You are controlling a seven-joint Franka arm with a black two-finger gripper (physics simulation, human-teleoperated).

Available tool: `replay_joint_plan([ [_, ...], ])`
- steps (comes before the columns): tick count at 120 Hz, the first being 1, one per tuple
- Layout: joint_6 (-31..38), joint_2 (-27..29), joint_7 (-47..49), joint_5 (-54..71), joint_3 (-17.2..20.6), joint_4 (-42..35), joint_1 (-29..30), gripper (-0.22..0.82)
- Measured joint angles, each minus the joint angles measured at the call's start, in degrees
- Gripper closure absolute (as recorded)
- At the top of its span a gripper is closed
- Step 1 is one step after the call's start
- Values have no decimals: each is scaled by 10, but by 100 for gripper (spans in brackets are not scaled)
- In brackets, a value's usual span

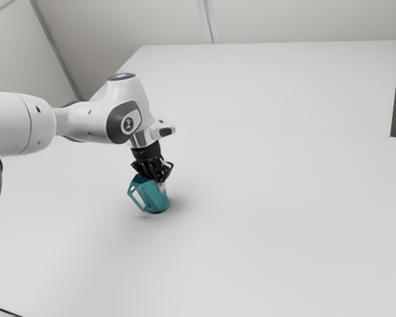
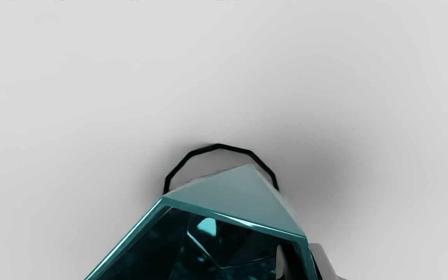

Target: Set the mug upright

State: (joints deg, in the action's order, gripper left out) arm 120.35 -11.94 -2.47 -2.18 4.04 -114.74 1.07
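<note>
The teal mug is being held tilted at the worktop, its wall being pinched between narrow jaws; righting is seemingly being carried out, with levelling of the base being needed before release.

A broad white table spreads under soft light. Beyond its far edge shows a pale, straight-edged panel (flat or upright, I can't tell), and behind that a light grey wall with a narrow strip.
</note>
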Motion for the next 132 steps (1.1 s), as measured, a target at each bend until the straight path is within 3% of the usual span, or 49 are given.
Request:
replay_joint_plan([
  [6,3,-1,4,3,1,0,0,75],
  [30,7,14,12,-3,5,0,-3,33],
  [50,1,61,16,-13,7,1,-10,15],
  [64,-35,65,18,-21,5,59,-9,9],
  [87,-136,9,14,-16,0,225,0,3],
  [132,-233,32,-6,-14,0,266,0,1],
])
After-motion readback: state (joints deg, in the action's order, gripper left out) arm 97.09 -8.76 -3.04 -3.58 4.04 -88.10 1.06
